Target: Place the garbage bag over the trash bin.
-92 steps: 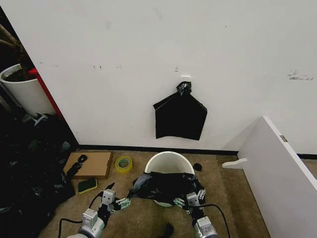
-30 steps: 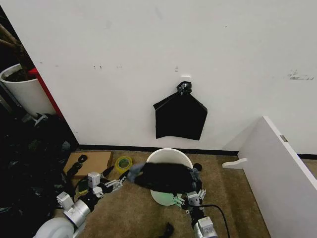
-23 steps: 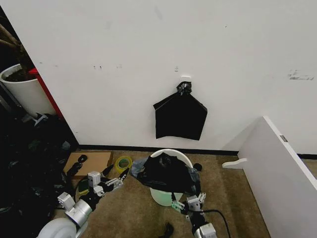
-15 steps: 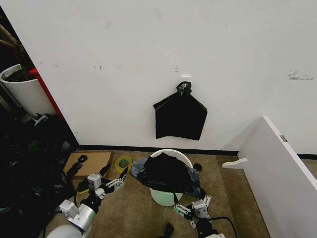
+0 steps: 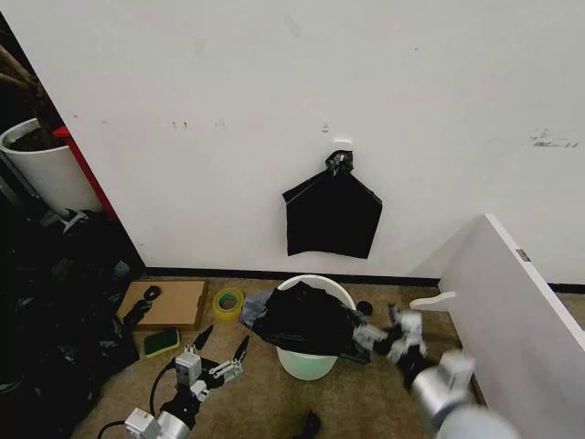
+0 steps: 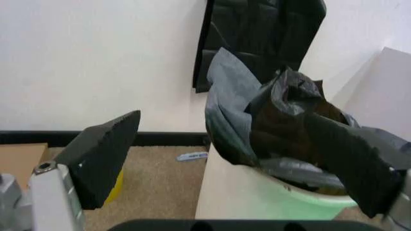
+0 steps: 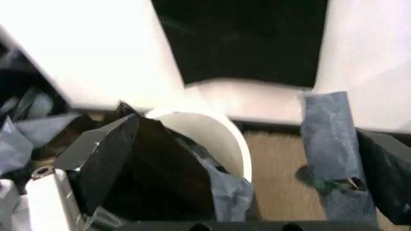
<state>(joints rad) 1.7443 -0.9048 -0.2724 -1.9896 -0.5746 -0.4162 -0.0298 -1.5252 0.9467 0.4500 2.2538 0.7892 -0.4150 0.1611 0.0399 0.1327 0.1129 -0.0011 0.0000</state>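
**Left gripper [image 5: 225,337] open, bag heaped on the bin, rim not yet covered**

Hangs low over the carpet [image 5: 247,402], to the left of the trash bin [image 5: 306,366] and apart from it, both fingers [image 6: 103,154] spread wide with nothing between them. Points toward the bin's left side, with a cardboard sheet [image 5: 174,302] and a roll of yellow tape [image 5: 228,301] lying just beyond on the floor.

At centre, garbage bag [image 5: 302,318] bunched in a crinkled black heap on the bin's mouth, spilling over the left and right edges. Leaves the far rim and the near wall bare and white. Judged as the spreading step: bag delivered to the bin, mouth not yet opened around the rim. On the wall above, a flat black bag [image 5: 332,212] on a hook, no part of the job.

To the right, right gripper [image 5: 377,335] close beside the bin's right edge, by the bag's overhang. Fingers [image 7: 106,159] apart in the wrist view, with a grey-blue fold of bag against one of them; whether caught on it cannot be told. Farther right, a white panel [image 5: 521,311] leaning by the wall.

Next move, by judgement: a pinch on a loose edge at each side, then an outward and downward pull over the rim, gentle enough not to tip the light bin or tear the thin film.
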